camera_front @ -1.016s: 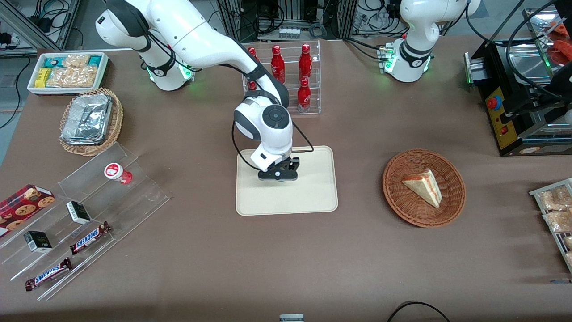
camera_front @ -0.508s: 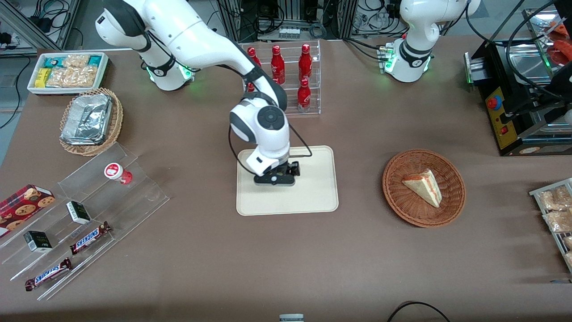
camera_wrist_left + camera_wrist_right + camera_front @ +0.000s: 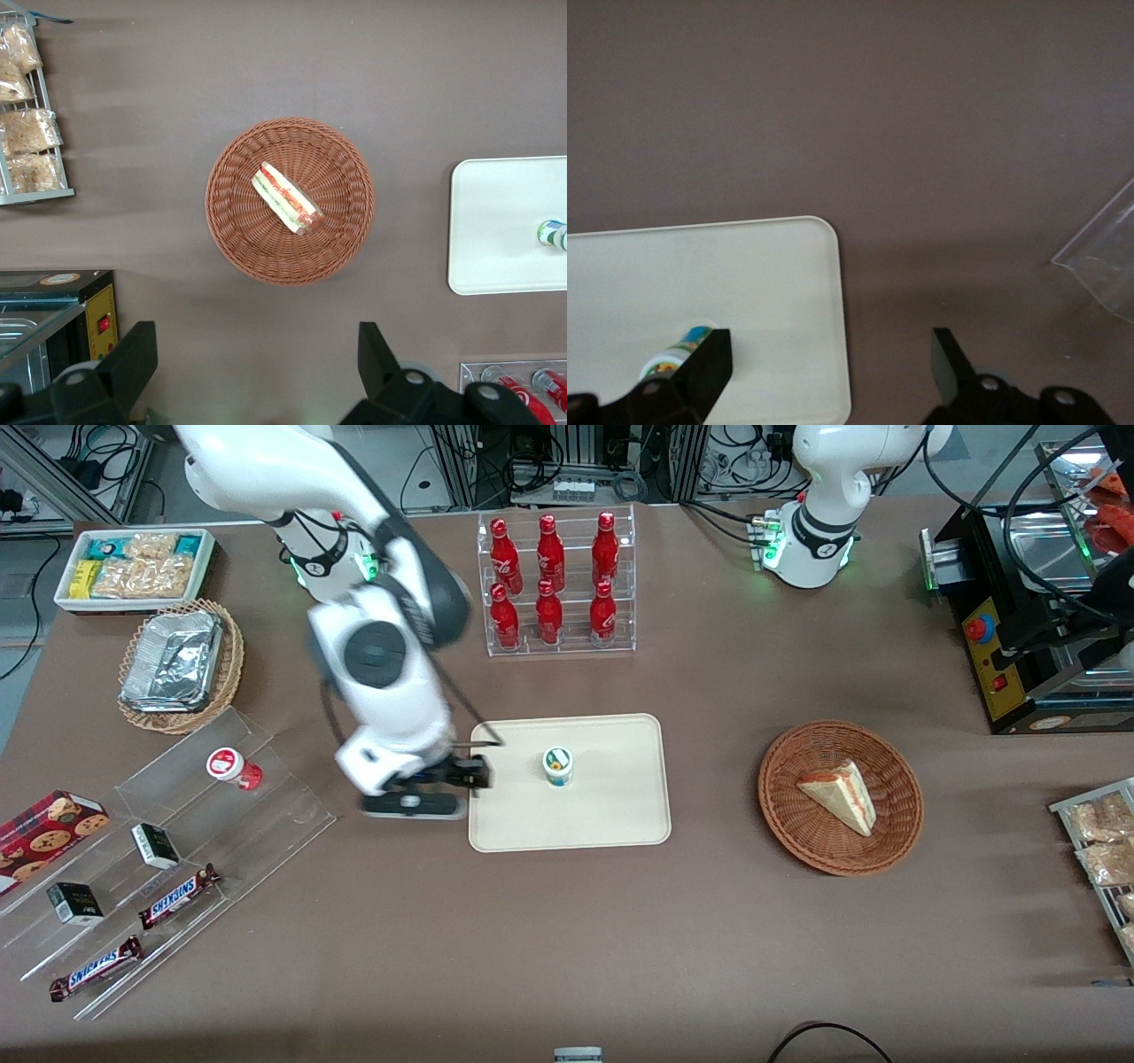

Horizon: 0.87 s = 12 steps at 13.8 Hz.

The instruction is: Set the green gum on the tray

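Note:
The green gum [image 3: 558,766] stands upright on the cream tray [image 3: 611,815], near its middle, with its green-and-white lid up. My right gripper [image 3: 456,775] is open and empty. It hovers over the tray's edge toward the working arm's end, apart from the gum. In the right wrist view the gum [image 3: 678,350] shows on the tray [image 3: 744,283] just past one black finger [image 3: 709,359], and the gripper [image 3: 828,363] straddles the tray's rim with nothing between its fingers. The left wrist view shows the tray [image 3: 505,221] with the gum [image 3: 551,233] on it.
A red-lidded gum bottle [image 3: 232,766] sits on the clear acrylic step stand [image 3: 159,850] with snack bars and boxes. A rack of red bottles [image 3: 554,584] stands farther from the camera than the tray. A wicker basket [image 3: 895,779] holds a sandwich. A foil tray [image 3: 173,660] and a snack bin [image 3: 133,567] lie toward the working arm's end.
The gripper was low over the tray's middle, hiding the gum. It has let go, risen and swung toward the working arm's end. The gum now stands free on the tray.

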Motion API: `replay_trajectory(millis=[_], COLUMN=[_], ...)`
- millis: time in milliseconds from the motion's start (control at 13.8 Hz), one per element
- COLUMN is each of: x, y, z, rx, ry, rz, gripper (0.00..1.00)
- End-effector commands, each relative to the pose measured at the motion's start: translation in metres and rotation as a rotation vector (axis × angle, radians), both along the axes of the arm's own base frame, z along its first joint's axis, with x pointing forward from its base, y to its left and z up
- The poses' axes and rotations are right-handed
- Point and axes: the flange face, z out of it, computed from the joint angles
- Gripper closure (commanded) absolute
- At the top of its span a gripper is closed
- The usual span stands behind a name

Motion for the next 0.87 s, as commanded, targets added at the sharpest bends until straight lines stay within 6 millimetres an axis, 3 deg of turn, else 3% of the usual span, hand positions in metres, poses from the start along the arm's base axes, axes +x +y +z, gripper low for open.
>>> replay_trajectory(millis=[0, 363, 581, 653, 798], x=[-0.012, -0.014, -0.013, -0.015, -0.017], y=[-0.055, -0.170, -0.241, -0.258, -0.275], z=[0.042, 0.094, 0.112, 0.119, 0.128], rx=[0.018, 0.024, 0.029, 0.029, 0.028], ry=[0.051, 0.115, 0.136, 0.144, 0.139], rz=[0.024, 0.016, 0.022, -0.001, -0.027], gripper=[0.00, 0.00, 0.00, 0.00, 0.00])
